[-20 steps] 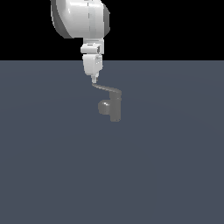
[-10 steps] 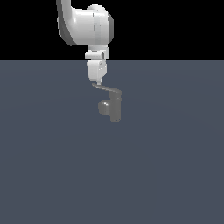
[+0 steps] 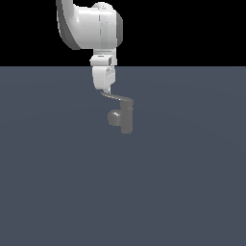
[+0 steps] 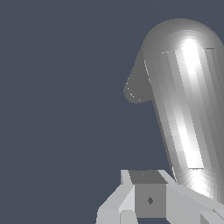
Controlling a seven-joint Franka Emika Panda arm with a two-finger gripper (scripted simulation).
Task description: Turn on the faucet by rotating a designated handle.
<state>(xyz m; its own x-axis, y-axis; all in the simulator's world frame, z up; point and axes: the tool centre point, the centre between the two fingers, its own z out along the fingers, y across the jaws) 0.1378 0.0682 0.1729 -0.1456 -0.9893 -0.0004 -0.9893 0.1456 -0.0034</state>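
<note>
Closest to the wrist camera, the white, blocky gripper (image 4: 148, 199) fills the lower edge with flat faceted faces, and one small dark diamond mark shows on its square middle panel; whether its fingers are spread or closed cannot be told from either view. Just beyond it runs the long thin flat grey handle (image 4: 183, 109), seen so near that it looks broad, smooth and rounded at its far end, with a bright strip of glare down its length. Behind that end a short stubby round spout (image 4: 136, 89) pokes out, darker and dull. From the exterior view the small matte grey faucet (image 3: 126, 117) stands upright on the plain slate-blue floor (image 3: 182, 182), near the middle of the scene, its cylindrical body carrying the spout toward the exterior view's left. Its handle (image 3: 115, 97) reaches from the top toward that same side, slightly curved, and the gripper (image 3: 106, 90) comes down onto its outer tip, hanging from the glossy white rounded arm (image 3: 91, 24).
</note>
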